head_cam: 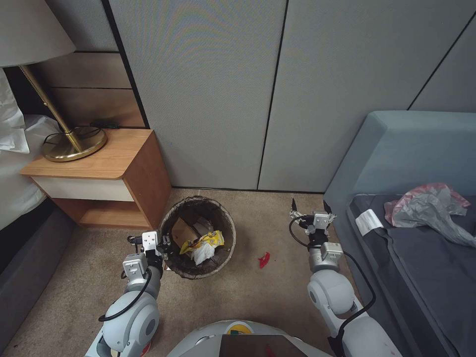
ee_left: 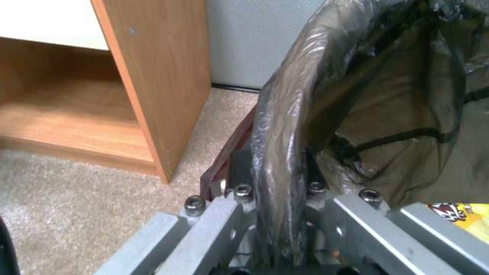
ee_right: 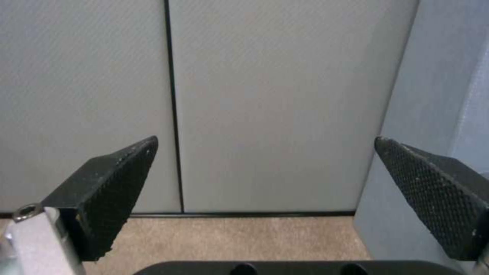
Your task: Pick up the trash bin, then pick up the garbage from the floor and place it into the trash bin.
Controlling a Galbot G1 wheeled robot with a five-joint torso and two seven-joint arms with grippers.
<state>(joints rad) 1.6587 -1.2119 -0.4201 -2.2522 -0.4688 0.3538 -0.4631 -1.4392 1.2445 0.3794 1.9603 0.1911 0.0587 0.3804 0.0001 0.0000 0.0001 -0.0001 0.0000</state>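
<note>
The trash bin (head_cam: 224,224) with its dark liner sits over the carpet beside the nightstand. In it lie a tan paper piece (head_cam: 183,231), a yellow snack wrapper (head_cam: 212,240) and a white tissue (head_cam: 203,254). My left gripper (head_cam: 166,249) is shut on the bin's near left rim. In the left wrist view the liner-covered rim (ee_left: 277,126) runs between the fingers of the left gripper (ee_left: 277,179), and a corner of the yellow wrapper (ee_left: 466,219) shows. A small red scrap (head_cam: 264,259) lies on the floor right of the bin. My right gripper (head_cam: 310,205) hangs open and empty above the carpet near the couch; in its wrist view the right gripper (ee_right: 265,172) faces the wall.
A wooden nightstand (head_cam: 116,173) with a brass lamp (head_cam: 74,144) stands left of the bin, a bed (head_cam: 20,198) beyond it. A blue-grey couch (head_cam: 411,163) at the right holds a crumpled plastic bag (head_cam: 431,206). Grey wall panels (head_cam: 223,99) close the back.
</note>
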